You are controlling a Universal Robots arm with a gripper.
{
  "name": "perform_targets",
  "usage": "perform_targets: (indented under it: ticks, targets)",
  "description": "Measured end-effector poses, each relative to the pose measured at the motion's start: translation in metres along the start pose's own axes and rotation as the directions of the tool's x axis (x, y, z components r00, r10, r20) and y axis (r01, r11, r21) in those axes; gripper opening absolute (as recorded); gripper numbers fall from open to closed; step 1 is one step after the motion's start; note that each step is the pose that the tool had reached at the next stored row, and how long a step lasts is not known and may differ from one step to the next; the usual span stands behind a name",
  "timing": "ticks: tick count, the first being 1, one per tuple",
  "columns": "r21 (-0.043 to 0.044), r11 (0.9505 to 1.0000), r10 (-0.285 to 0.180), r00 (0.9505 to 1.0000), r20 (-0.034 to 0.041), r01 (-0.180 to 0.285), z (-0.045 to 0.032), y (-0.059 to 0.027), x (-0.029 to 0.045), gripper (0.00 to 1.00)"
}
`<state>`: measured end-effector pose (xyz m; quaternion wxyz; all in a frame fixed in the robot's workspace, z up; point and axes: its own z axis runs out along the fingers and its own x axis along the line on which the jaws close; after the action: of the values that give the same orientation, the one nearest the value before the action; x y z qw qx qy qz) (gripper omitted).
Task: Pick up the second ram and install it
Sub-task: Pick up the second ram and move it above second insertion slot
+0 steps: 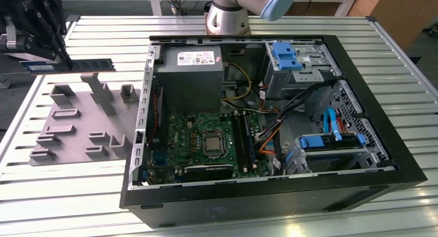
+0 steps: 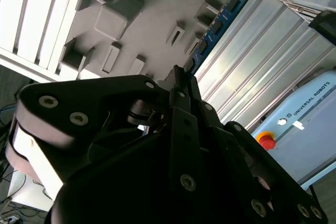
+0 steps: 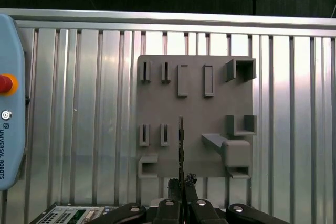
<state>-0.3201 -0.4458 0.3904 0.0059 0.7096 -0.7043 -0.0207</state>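
**Memory stick in the gripper, held level above the grey fixture plate**

The gripper [image 1: 60,60] hangs over the far corner of the bench [image 1: 75,201] on the exterior view's left. Its jaws are closed on the second ram [image 1: 90,66]. The stick lies level in the grip, its free end pointing towards the computer case [image 1: 274,196]. In the first wrist view it shows edge-on, a thin line running out from between the fingertips [image 3: 190,181].

Below it the fixture plate [image 1: 75,139] lies flat on the bench slats, studded with upright blocks and slotted holders. One tall block [image 1: 102,96] stands just under the stick's free end, apart from it as far as I can tell. A light blue pendant [image 3: 10,119] with a red button [image 3: 4,83] sits off to one side of the plate.

The case lies on its side with the top open, just beside the plate on the exterior view's right. Its perforated metal side wall [image 1: 145,103] rises between the plate and the interior.

Inside the case:
- A grey power supply [image 1: 188,78] fills the far end.
- The green motherboard [image 1: 181,132] lies nearer, with the processor socket [image 1: 213,143] at its middle.
- Long dark memory slots [image 1: 243,139] run just beside the socket. Whether anything sits in them I cannot tell.
- Orange, yellow and black cables [image 1: 268,134] trail past the slots.
- Blue drive carriers [image 1: 284,55] sit in the bays beyond.

The arm's base [image 1: 229,16] stands at the bench's far edge behind the case.
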Motion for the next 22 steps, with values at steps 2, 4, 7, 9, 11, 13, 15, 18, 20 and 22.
perform_targets:
  ticks: [2, 4, 7, 9, 11, 13, 15, 18, 20, 22]
  targets:
    - [0.0000, 1.0000, 0.000, 1.0000, 0.0000, 0.000, 0.0000, -0.0010, 0.0000, 0.14]
    - [0.0000, 1.0000, 0.000, 1.0000, 0.0000, 0.000, -0.0001, -0.0020, 0.0000, 0.14]
    - [0.0000, 1.0000, 0.000, 1.0000, 0.0000, 0.000, -0.0002, -0.0035, 0.0000, 0.14]
    - [0.0000, 1.0000, 0.000, 1.0000, 0.0000, 0.000, -0.0002, -0.0046, 0.0000, 0.14]
    - [0.0000, 1.0000, 0.000, 1.0000, 0.0000, 0.000, -0.0002, -0.0060, 0.0001, 0.14]
    - [0.0000, 1.0000, 0.000, 1.0000, 0.0000, 0.000, -0.0003, -0.0072, 0.0001, 0.14]
    - [0.0000, 1.0000, 0.000, 1.0000, 0.0000, 0.000, -0.0003, -0.0086, 0.0001, 0.14]
    - [0.0000, 1.0000, 0.000, 1.0000, 0.0000, 0.000, -0.0004, -0.0107, 0.0001, 0.14]
    - [0.0000, 1.0000, 0.000, 1.0000, 0.0000, 0.000, -0.0004, -0.0121, 0.0001, 0.14]
    - [0.0000, 1.0000, 0.000, 1.0000, 0.0000, 0.000, -0.0005, -0.0134, 0.0001, 0.14]
